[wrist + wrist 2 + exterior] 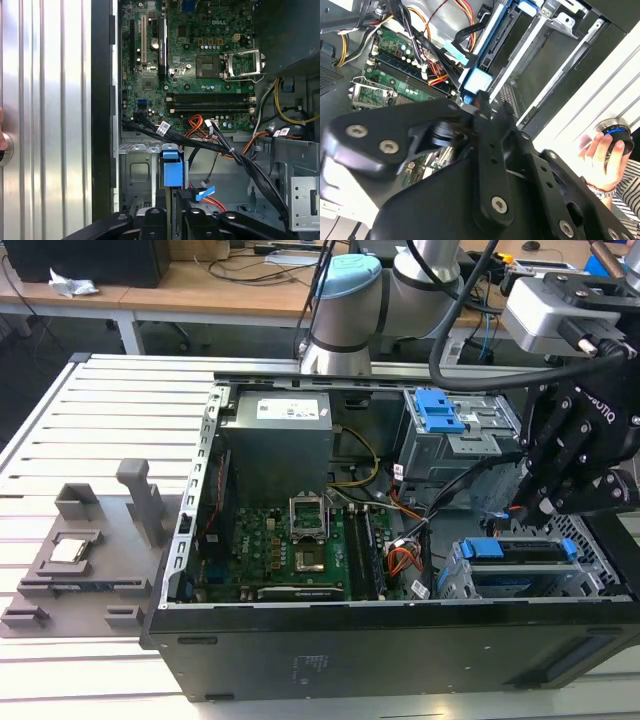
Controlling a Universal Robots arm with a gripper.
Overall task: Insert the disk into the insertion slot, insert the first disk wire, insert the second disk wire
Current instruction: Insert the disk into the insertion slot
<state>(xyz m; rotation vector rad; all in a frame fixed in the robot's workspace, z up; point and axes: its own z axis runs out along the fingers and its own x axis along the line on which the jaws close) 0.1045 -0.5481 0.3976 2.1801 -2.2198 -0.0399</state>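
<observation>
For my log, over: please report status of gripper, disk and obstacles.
Gripper above slot. Disk sits in slot. Black cables cross close by.

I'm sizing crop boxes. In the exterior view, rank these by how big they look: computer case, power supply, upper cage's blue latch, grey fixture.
1. computer case
2. grey fixture
3. power supply, close to the fixture, so that pair is unsure
4. blue latch, smallest

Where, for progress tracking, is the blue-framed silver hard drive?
At the exterior view's lower right, the blue-framed silver hard drive sits inside the silver-grey sheet-metal drive cage.
</observation>
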